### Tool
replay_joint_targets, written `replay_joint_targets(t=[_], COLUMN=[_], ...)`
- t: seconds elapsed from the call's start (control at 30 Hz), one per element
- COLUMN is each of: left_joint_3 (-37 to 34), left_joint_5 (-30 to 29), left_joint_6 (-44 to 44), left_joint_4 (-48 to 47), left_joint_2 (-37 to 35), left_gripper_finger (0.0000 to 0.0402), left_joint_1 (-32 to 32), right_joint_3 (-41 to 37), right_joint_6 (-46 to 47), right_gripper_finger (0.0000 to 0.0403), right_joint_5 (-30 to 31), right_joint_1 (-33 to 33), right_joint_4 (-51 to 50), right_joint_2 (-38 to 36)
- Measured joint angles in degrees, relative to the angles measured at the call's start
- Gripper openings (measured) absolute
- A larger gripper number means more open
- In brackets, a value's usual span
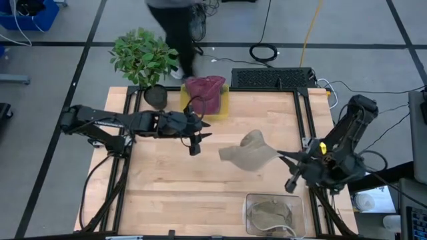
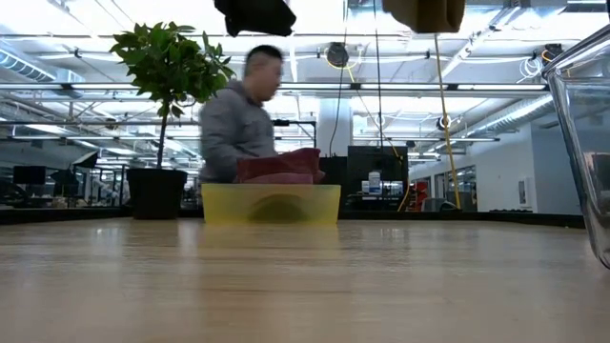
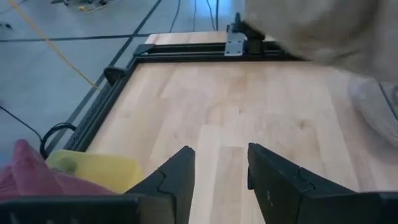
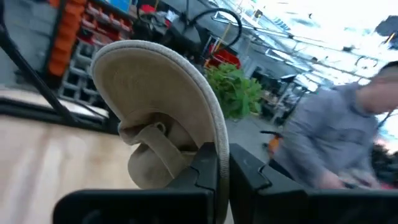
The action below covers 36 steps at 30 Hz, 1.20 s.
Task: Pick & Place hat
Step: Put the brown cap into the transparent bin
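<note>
Item: tan hat (image 1: 249, 153), pinched by its brim in the closed right gripper (image 4: 222, 163), carried clear above the table (image 1: 167, 187). Left gripper (image 3: 221, 168), fingers parted and empty, hangs beside it. Step: transport; next, probably lowering into the clear bin (image 1: 275, 213) nearby.

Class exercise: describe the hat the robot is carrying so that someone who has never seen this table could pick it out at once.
Start at the wooden table and find the right gripper near its right edge. Clamped in it, above the table's middle, hangs a floppy beige cloth hat. Unlike the maroon hat in the yellow bin and the beige hat in the clear plastic bin, it sits in no container.
</note>
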Motion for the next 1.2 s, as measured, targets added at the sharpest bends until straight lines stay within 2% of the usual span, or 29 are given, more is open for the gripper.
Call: replay_joint_targets(t=[0.17,0.37,0.57,0.83,1.2], left_joint_3=[0.0,0.0,0.0,0.0,0.0], left_joint_5=[-0.1,0.0,0.1,0.1,1.2], left_joint_6=[0.4,0.7,2.2,4.3,5.2], left_joint_4=[1.1,1.3,3.6,4.1,6.4], left_joint_2=[0.0,0.0,0.0,0.0,0.0], left_gripper_finger=[0.0147,0.0147,0.0147,0.0147,0.0147], left_joint_1=[0.3,0.3,0.3,0.5,2.8], right_joint_3=[1.7,1.8,1.8,1.8,0.1], right_joint_6=[4.4,5.7,6.6,10.7,18.9], right_gripper_finger=[0.0009,0.0009,0.0010,0.0010,0.0010], right_joint_5=[5.9,5.8,5.8,5.8,5.7], right_joint_1=[3.3,7.9,10.1,11.2,17.6], right_joint_4=[0.2,11.0,16.5,17.5,16.2], right_joint_2=[-0.5,-0.8,-1.1,-1.1,-1.0])
